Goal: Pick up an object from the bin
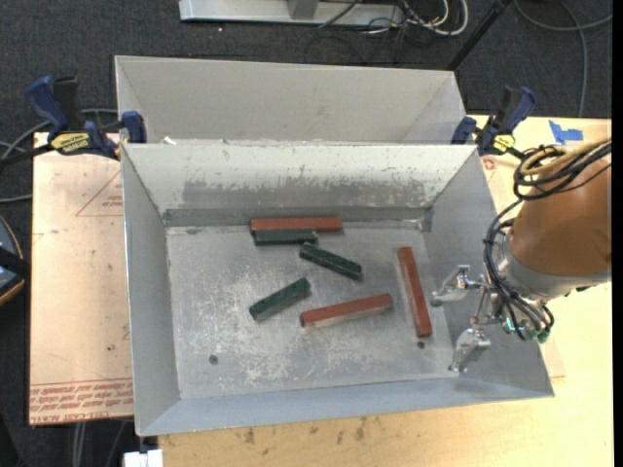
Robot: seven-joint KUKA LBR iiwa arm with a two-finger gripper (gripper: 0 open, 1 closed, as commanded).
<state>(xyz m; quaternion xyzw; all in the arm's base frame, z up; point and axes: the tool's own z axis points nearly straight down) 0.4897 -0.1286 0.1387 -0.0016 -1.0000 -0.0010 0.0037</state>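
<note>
A short dark green rectangular bar (pixel 280 299) lies slanted on the left of the floor of the grey metal bin (pixel 146 280), clear of the walls. Behind it, close to the back wall, a long red-brown rectangular bar (pixel 297 225) lies crosswise, with a second dark green bar (pixel 285 237) touching its near edge. Toward the middle is a third dark green bar (pixel 332 261), also slanted. In front of that, a crosswise red-brown bar (pixel 348 311) runs to the right until its end comes just beside the next piece; whether they touch I cannot tell.

That next piece, a narrow red-brown bar lying front to back (pixel 414 292), is the one nearest the arm and the likeliest pick. The jaws are low over the bin's right side, just beside this bar and not around it. They are spread, with nothing between them, below the arm's orange-brown wrist cover (pixel 560 232).

The bar looks stiff, light and flat, and could be wood or hard plastic. It should not bend or crush, though its smooth faces could slip under a weak pinch. The best hold is probably across its narrow width near the middle of its length, so it lifts level instead of tipping. The jaws seem to open along the bar's length, so they would likely need turning to straddle it. The neighbouring bar's end crowds the left side near the middle, so a hold a little toward either end may give a finger more room.
</note>
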